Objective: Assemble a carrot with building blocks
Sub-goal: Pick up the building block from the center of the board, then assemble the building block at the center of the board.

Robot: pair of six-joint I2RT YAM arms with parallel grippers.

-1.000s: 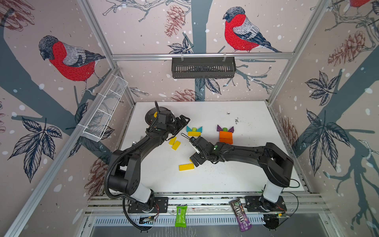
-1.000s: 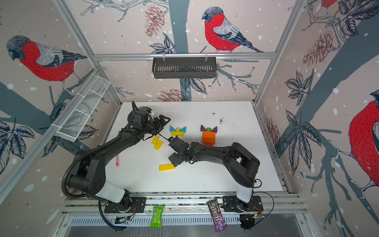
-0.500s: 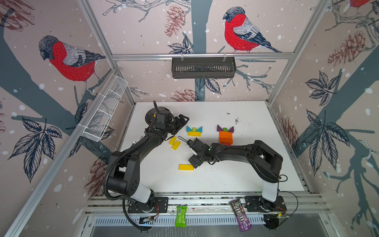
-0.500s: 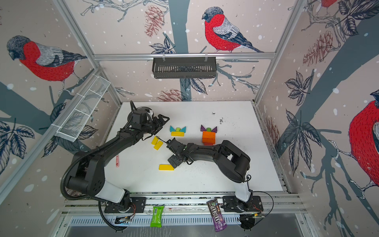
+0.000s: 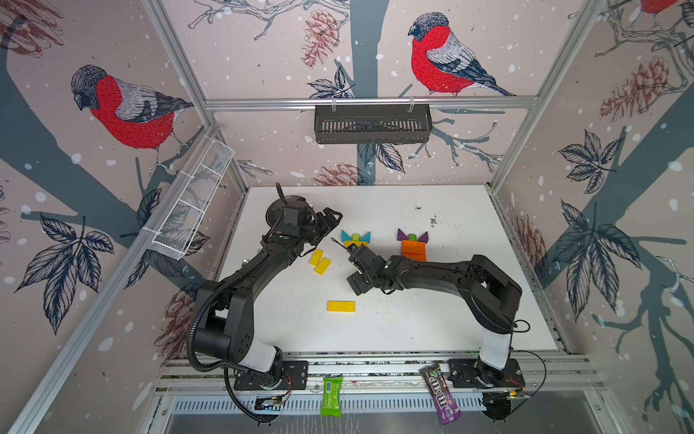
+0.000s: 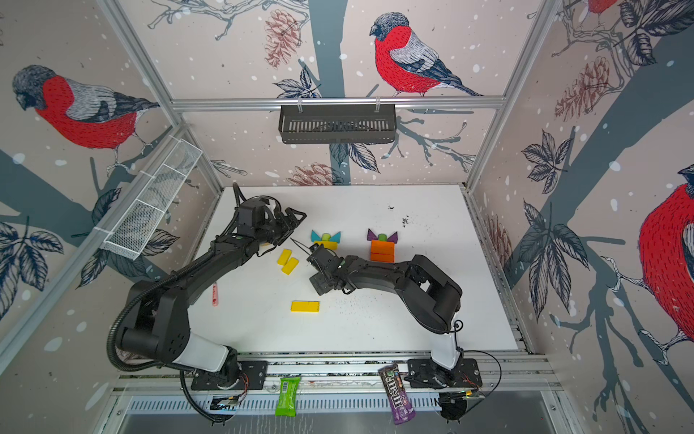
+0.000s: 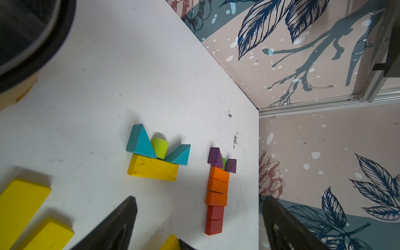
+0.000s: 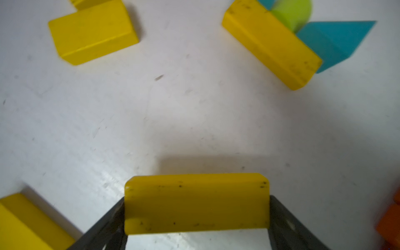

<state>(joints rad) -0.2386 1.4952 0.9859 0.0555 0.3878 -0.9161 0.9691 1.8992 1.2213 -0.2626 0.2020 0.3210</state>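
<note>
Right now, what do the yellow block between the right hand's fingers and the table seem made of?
Yellow block: likely painted wood; satin yellow coat, rounded edges, small dark chips.
Table: smooth white board, maybe laminate; slight sheen, fine scratches and grey scuffs.

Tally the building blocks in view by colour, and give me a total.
Yellow bars: 5
Orange bars: 3
Red bars: 2
Teal triangles: 2
Purple triangles: 2
Lime-green pieces: 2
Total: 16
</note>
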